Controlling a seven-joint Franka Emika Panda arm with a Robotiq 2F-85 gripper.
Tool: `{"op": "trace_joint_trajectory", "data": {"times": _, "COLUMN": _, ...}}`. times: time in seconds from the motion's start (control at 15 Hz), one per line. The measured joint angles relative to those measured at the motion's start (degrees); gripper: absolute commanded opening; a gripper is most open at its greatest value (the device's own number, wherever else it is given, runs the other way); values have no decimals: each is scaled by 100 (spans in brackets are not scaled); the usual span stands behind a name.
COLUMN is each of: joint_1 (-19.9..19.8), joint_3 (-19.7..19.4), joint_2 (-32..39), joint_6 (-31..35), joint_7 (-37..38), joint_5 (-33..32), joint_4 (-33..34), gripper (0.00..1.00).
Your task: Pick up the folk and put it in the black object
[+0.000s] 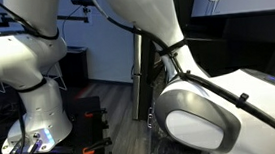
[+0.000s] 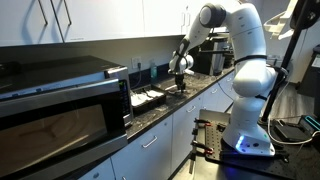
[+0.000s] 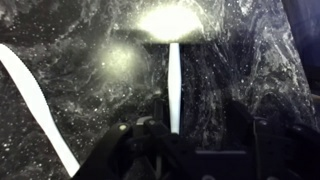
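Observation:
In the wrist view a white plastic fork point(image 3: 174, 85) lies flat on the dark speckled countertop point(image 3: 250, 60), its handle pointing toward me. My gripper point(image 3: 200, 122) is open just above it. The fork's handle end sits between the fingers, close against the left finger. In an exterior view the gripper point(image 2: 180, 76) hangs low over the counter point(image 2: 200, 92), pointing down. A dark tray-like object holding white items point(image 2: 148, 97) sits on the counter beside the gripper. I cannot tell whether it is the black object.
A second long white strip point(image 3: 35, 100) lies on the counter, left of the fork. A large microwave point(image 2: 60, 100) stands at the near end of the counter. In an exterior view the arm point(image 1: 211, 111) blocks most of the scene, and its own base point(image 1: 35, 106) stands behind.

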Motion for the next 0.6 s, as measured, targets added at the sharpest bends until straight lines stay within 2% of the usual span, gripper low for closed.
{"op": "trace_joint_trajectory", "data": {"times": 0.13, "joint_1": -5, "joint_3": 0, "joint_2": 113, "joint_6": -10, "joint_7": 10, "joint_5": -1, "joint_4": 91, "gripper": 29}}
{"op": "trace_joint_trajectory", "data": {"times": 0.33, "joint_1": 3, "joint_3": -2, "joint_2": 137, "joint_6": -11, "joint_7": 32, "joint_5": -26, "joint_4": 188, "gripper": 4}}
{"op": "trace_joint_trajectory", "data": {"times": 0.47, "joint_1": 22, "joint_3": -3, "joint_2": 137, "joint_6": -9, "joint_7": 102, "joint_5": -46, "joint_4": 192, "gripper": 0}}
{"op": "trace_joint_trajectory", "data": {"times": 0.6, "joint_1": 54, "joint_3": -6, "joint_2": 133, "joint_6": -6, "joint_7": 264, "joint_5": -92, "joint_4": 192, "gripper": 3}}
